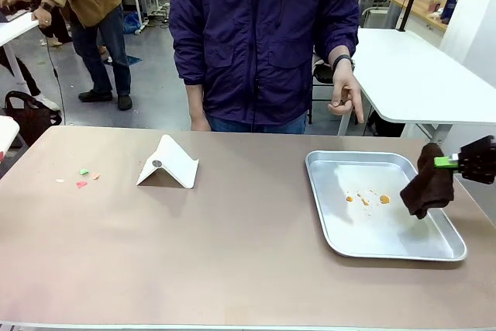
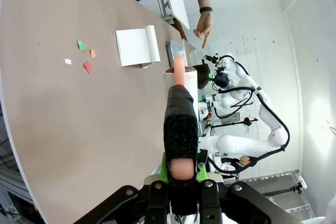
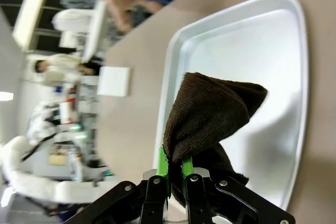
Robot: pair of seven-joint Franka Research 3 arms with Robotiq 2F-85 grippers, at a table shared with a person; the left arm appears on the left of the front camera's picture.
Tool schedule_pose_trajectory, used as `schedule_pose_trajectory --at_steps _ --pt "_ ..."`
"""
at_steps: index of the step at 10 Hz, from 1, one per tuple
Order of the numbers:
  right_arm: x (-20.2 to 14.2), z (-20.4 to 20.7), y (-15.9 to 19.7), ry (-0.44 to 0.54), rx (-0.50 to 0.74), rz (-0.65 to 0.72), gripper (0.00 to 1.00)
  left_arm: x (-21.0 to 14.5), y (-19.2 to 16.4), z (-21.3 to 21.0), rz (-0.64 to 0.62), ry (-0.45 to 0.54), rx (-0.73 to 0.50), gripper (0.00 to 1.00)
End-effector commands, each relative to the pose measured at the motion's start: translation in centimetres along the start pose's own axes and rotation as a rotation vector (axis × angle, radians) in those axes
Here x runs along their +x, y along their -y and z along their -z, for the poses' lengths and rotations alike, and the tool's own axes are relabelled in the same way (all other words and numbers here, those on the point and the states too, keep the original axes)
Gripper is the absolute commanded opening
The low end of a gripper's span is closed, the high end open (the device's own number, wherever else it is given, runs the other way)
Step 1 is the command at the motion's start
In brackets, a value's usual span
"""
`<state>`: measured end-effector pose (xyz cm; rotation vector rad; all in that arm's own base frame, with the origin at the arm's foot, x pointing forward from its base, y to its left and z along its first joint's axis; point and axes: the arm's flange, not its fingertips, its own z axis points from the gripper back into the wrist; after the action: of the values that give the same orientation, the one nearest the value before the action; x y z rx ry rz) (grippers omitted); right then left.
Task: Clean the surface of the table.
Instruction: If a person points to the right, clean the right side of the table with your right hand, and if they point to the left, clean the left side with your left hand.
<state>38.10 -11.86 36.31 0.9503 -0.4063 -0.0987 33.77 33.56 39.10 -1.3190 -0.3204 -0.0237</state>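
The table (image 1: 232,269) spans the front view from 9 to 3 o'clock, with coloured scraps (image 1: 81,178) at 9 o'clock, a folded white card (image 1: 169,162) toward 10 o'clock and a tray (image 1: 387,230) holding orange crumbs (image 1: 370,198) at 3 o'clock. The right gripper (image 1: 446,162) is clenched on a dark brown cloth (image 1: 428,184), which hangs at the tray's 3 o'clock rim. In its wrist view the left gripper (image 2: 182,169) is clamped on a black-and-pink tool (image 2: 181,124) that points to 12 o'clock above the table.
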Motion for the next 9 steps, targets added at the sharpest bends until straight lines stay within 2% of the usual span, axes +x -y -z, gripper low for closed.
schedule_pose_trajectory --at_steps 1,3,5,6,9 --pt "0.7 2.6 -1.5 -0.059 -0.231 -0.04 0.11 -0.3 0.4 -0.1 0.02 -0.014 -0.002 0.13" --pt "1.2 4.3 -2.0 -0.098 -0.345 -0.109 0.11 -0.3 0.4 -0.1 0.02 -0.014 -0.002 0.13" --pt "1.8 5.7 -2.0 -0.143 -0.362 -0.132 0.11 -0.3 0.4 -0.1 0.02 -0.014 -0.002 0.13" --pt "2.1 6.7 -1.7 -0.153 -0.397 -0.124 0.11 -0.3 0.4 -0.1 0.02 -0.014 -0.002 0.13" --pt "3.0 9.4 -0.8 -0.213 -0.397 -0.089 0.11 -0.3 0.4 -0.1 0.02 -0.014 -0.002 0.13"
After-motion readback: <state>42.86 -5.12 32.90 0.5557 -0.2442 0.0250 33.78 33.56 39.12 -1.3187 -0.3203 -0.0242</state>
